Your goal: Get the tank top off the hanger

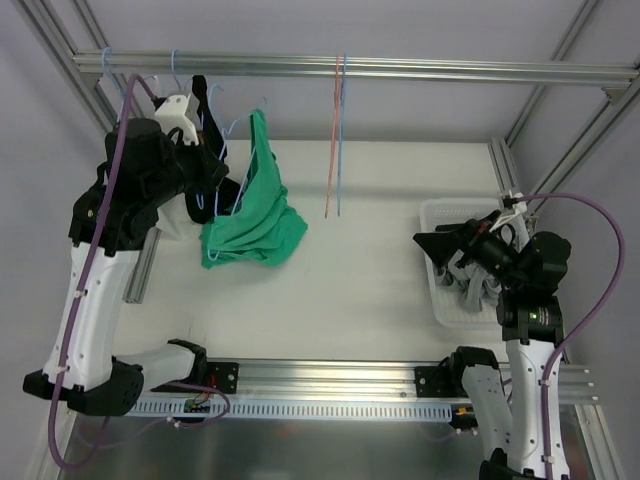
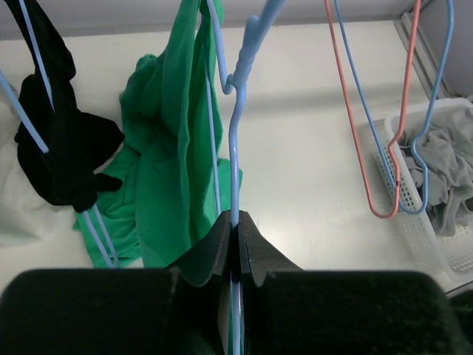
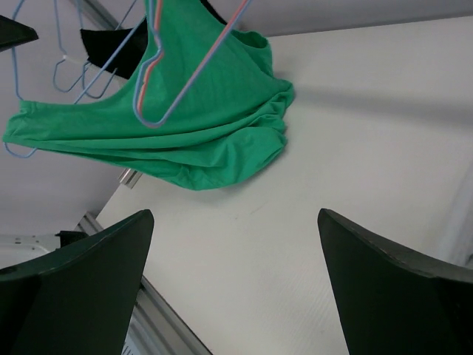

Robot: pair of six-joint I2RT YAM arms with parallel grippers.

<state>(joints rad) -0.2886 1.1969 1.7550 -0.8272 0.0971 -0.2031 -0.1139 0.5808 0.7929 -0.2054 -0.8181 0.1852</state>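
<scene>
A green tank top hangs by one strap from a light blue hanger, and its lower part lies bunched on the white table. My left gripper is up near the rail at the left. In the left wrist view it is shut on the hanger's thin wire, with the tank top just left of the jaws. My right gripper is open and empty at the right, above the basket. In the right wrist view the tank top is far ahead of its spread fingers.
A black garment hangs on another hanger at the far left. Empty pink and blue hangers hang from the rail at mid-table. A white basket with grey clothes stands at the right edge.
</scene>
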